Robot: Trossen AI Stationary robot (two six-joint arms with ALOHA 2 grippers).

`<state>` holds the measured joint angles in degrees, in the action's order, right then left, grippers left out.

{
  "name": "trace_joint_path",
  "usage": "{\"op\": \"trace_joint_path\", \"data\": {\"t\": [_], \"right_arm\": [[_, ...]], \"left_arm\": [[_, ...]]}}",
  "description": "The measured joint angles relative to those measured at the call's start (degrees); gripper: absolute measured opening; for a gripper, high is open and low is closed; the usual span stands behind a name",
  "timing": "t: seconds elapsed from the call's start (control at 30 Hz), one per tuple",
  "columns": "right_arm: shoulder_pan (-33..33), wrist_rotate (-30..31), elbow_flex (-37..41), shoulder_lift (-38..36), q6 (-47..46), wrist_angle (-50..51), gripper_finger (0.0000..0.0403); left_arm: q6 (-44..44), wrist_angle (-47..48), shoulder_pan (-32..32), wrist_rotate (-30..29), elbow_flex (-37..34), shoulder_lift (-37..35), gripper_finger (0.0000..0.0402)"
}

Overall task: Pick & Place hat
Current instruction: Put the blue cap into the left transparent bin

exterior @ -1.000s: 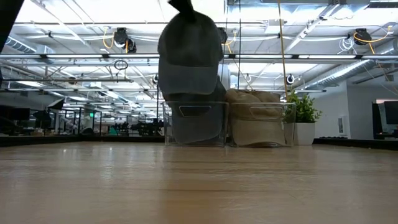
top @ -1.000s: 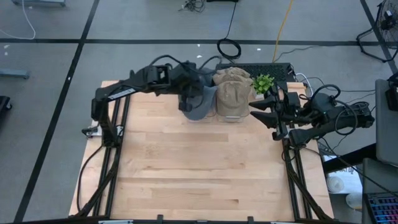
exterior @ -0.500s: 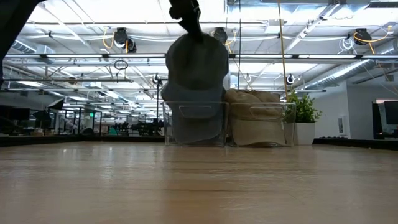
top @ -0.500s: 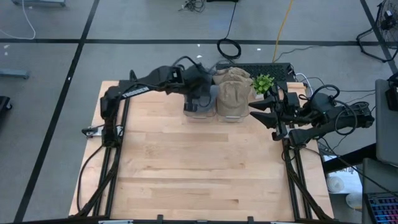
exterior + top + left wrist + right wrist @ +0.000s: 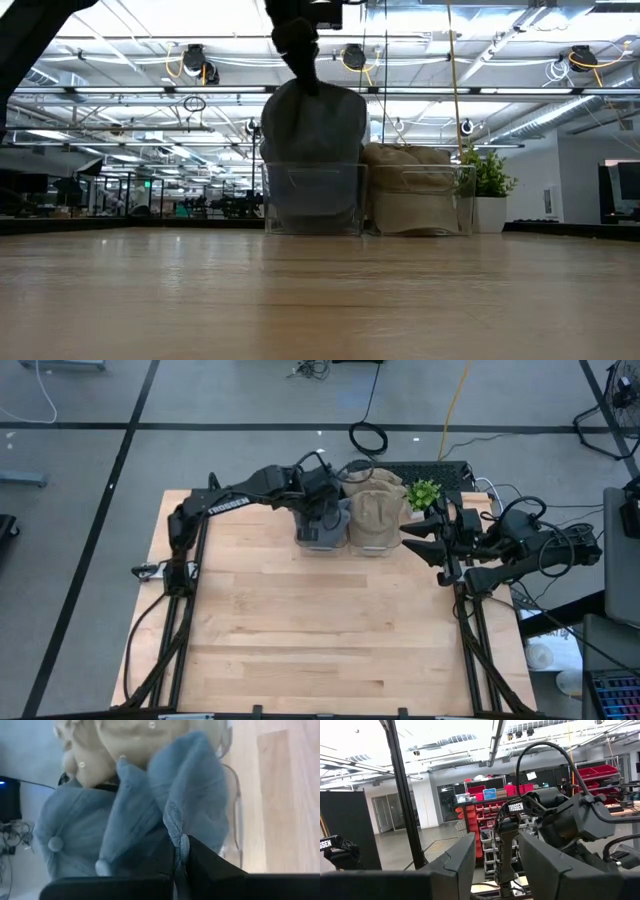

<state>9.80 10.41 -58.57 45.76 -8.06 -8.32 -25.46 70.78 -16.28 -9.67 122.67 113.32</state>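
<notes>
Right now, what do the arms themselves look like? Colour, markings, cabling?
Both arms are dark, near black, built of angular links. The left arm carries white TROSSEN lettering along its forearm link. The right arm has black cables looped around its base. The right gripper has two broad, flat, dark fingers.

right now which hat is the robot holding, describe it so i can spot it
Look to the far edge of the wooden table, where two clear bins stand side by side next to a small green plant. The hat is the grey-blue cap in the left bin, pinched by the left gripper. Its neighbour holds tan caps.
</notes>
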Motion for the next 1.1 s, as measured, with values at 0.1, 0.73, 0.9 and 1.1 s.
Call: {"op": "trace_joint_path", "data": {"t": [0.1, 0.73, 0.9, 1.1], "right_arm": [[0.0, 0.0, 0.0, 0.0, 0.2, 0.0, 0.0141], [0.0, 0.0, 0.0, 0.0, 1.3, 0.0, 0.0141], [0.0, 0.0, 0.0, 0.2, 1.3, 0.0, 0.0141], [0.0, 0.0, 0.0, 0.5, 1.3, 0.0, 0.0141]], "left_arm": [[0.2, -0.6, -0.8, -0.1, -1.9, -0.1, 0.0023], [13.5, -5.0, -1.1, 11.2, -6.0, -9.4, 0.0251], [13.6, -4.5, -0.5, 25.2, -5.8, -10.3, 0.0266], [11.3, 0.0, -0.1, 27.2, -5.9, -9.4, 0.0242]]}}
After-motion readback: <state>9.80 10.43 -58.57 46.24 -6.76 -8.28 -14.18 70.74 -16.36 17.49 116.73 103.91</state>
